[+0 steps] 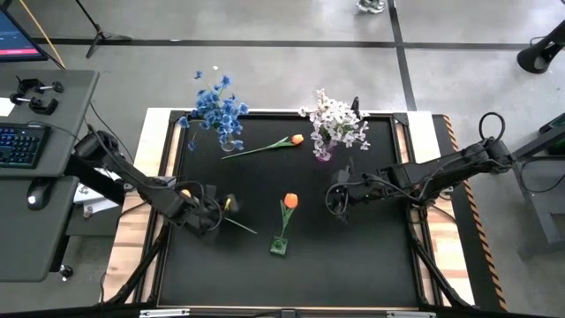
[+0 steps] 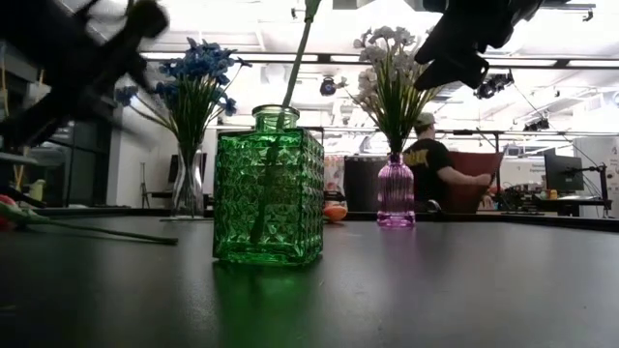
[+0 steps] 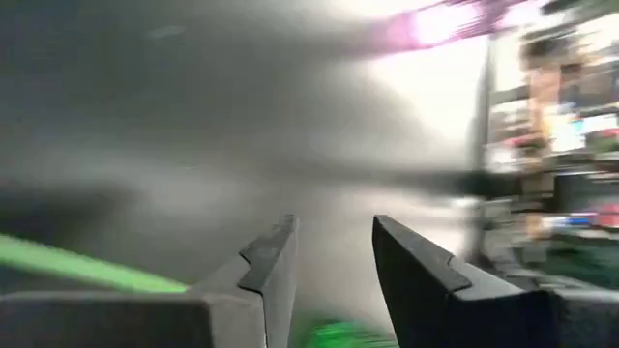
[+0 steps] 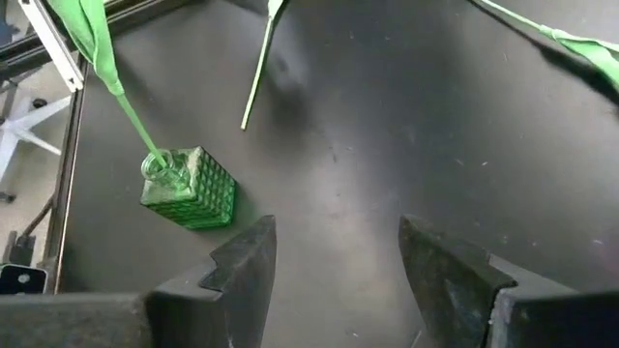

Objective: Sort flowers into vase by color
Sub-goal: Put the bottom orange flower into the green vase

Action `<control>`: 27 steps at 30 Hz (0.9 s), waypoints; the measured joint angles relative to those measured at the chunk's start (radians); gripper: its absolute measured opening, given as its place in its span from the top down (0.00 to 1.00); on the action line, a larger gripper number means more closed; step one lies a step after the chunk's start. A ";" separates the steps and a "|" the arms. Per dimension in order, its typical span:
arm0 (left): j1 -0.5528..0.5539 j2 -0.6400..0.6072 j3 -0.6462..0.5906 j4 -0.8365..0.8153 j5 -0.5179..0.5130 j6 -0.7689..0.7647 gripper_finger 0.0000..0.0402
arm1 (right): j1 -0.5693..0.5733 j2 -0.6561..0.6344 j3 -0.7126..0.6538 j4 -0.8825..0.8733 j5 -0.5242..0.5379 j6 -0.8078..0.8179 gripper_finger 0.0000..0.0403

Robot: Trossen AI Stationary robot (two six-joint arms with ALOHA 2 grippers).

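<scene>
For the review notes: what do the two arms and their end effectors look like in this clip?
Both arms are dark, near-black jointed linkages. The left arm and right arm each carry loose black cables along the links, with a cable loop near the right arm's base. The left end effector and right end effector each have two flat, dark grey angular fingers with stepped tips. No markings are legible.

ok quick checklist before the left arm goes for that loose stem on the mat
1. Left gripper empty with jaws parted: ok, a gap shows in its wrist view.
2. Loose stem reachable: ok, it lies flat on the mat beside that gripper.
3. Green vase upright: ok, one orange tulip stands in it.
4. Second orange tulip sorted: not ok, it lies on the mat between the blue and white bunches.
5. Right gripper clear of the path: ok, open and empty, right of the green vase.
</scene>
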 joint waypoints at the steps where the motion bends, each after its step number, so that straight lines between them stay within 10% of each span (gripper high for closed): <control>1: 0.000 -0.006 0.013 0.024 -0.049 0.036 0.69 | 0.000 0.000 0.000 -0.001 0.000 0.016 0.49; 5: 0.004 -0.016 0.057 0.120 -0.202 0.251 0.68 | 0.000 0.000 0.000 -0.006 0.000 0.043 0.49; 17: 0.078 -0.024 0.084 0.545 -0.242 0.784 0.68 | 0.000 0.000 0.000 -0.006 -0.002 0.143 0.49; 22: 0.138 -0.095 0.084 0.442 -0.116 0.736 0.68 | 0.000 0.000 0.000 -0.006 -0.003 0.181 0.49; 27: 0.131 -0.195 0.084 -0.100 -0.057 0.234 0.68 | 0.000 0.000 0.000 -0.006 0.014 0.246 0.49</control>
